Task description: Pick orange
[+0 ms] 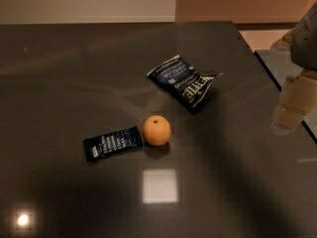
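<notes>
The orange (157,130) is a small round orange fruit with a dark stem dimple. It sits on the dark table (74,73) near the middle, touching the right end of a dark snack bar (113,143). My gripper (293,108) hangs at the right edge of the view, well to the right of the orange and above the table's right side. Only its pale lower part shows.
A crumpled dark blue chip bag (185,82) lies behind and to the right of the orange. The table's right edge (277,83) runs close to the gripper, with a lighter floor and a second surface beyond it. A wall stands at the back.
</notes>
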Controlling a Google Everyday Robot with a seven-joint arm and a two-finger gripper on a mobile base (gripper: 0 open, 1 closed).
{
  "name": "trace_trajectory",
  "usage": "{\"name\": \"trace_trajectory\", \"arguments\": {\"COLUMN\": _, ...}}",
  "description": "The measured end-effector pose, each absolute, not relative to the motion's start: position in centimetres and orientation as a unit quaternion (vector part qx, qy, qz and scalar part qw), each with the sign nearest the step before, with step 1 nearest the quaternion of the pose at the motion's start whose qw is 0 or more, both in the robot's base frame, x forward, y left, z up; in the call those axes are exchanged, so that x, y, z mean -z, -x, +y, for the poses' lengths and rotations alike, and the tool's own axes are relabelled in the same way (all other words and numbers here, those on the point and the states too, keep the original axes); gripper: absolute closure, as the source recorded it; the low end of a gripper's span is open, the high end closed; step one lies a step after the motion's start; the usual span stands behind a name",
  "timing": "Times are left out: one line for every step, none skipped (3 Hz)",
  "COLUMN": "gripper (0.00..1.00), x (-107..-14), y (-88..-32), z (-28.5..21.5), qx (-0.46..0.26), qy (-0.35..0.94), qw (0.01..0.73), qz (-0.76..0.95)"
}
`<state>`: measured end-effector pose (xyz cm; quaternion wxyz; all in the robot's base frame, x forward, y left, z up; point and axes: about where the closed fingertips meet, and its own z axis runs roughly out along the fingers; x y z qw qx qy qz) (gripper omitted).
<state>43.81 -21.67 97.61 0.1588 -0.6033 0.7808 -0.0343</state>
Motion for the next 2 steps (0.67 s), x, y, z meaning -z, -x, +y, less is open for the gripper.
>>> {"name": "trace_trajectory", "arguments": {"gripper": 0.0, "x": -97.7, "y": -43.9, "z": -21.5, "qx": 0.035, "qy": 0.604, "qw": 0.162, "qz": 0.779}}
{"name": "trace_trajectory", "arguments": {"gripper": 0.0, "x": -97.6, "y": -44.3, "z": -19.7, "qx": 0.02, "qy": 0.614, "qw": 0.182, "qz": 0.767}}
